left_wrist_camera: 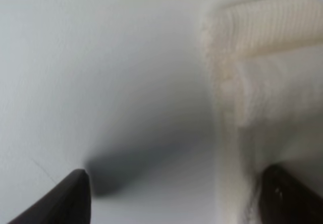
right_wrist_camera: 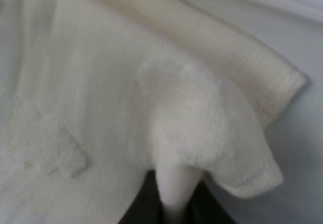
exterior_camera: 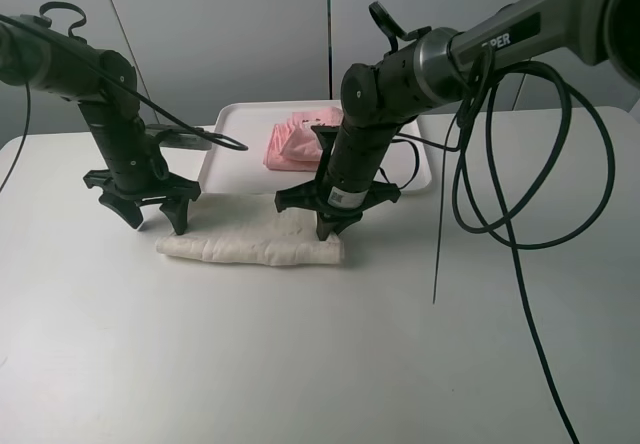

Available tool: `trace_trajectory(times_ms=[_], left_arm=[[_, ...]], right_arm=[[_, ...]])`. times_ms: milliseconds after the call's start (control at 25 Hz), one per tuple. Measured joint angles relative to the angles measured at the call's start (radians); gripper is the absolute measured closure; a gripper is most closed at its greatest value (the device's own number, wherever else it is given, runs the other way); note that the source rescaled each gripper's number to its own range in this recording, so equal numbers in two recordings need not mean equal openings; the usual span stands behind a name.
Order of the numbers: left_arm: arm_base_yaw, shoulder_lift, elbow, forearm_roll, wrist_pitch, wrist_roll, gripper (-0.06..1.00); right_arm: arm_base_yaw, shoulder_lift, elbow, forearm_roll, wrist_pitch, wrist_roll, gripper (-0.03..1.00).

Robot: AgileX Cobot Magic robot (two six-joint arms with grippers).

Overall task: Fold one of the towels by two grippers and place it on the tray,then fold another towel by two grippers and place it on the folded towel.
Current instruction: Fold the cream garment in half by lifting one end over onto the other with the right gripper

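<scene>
The tray (exterior_camera: 232, 124) holds the pink towel (exterior_camera: 295, 144); right jaws pinch the cream towel (exterior_camera: 250, 245), left jaws apart.

A white table (exterior_camera: 300, 364) stands before grey wall panels (exterior_camera: 230, 34).

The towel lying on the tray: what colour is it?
Pale pink towel, bunched on the white tray; exterior high view shows it best.
</scene>
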Motion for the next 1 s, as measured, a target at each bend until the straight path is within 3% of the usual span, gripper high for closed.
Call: trace_trajectory(times_ms=[280,360,680,1000], left_arm=[[0.000,0.000,0.000,0.000,0.002,0.000,0.06],[0.000,0.000,0.000,0.000,0.002,0.000,0.06],[0.000,0.000,0.000,0.000,0.002,0.000,0.06],[0.000,0.000,0.000,0.000,0.002,0.000,0.06]], right_arm=[[0.002,-0.079,0.005,0.002,-0.002,-0.016,0.93],[0.002,-0.108,0.005,0.044,-0.002,-0.045,0.93],[0.002,-0.126,0.008,0.437,-0.033,-0.274,0.93],[0.004,-0.087,0.008,0.720,-0.079,-0.429,0.93]])
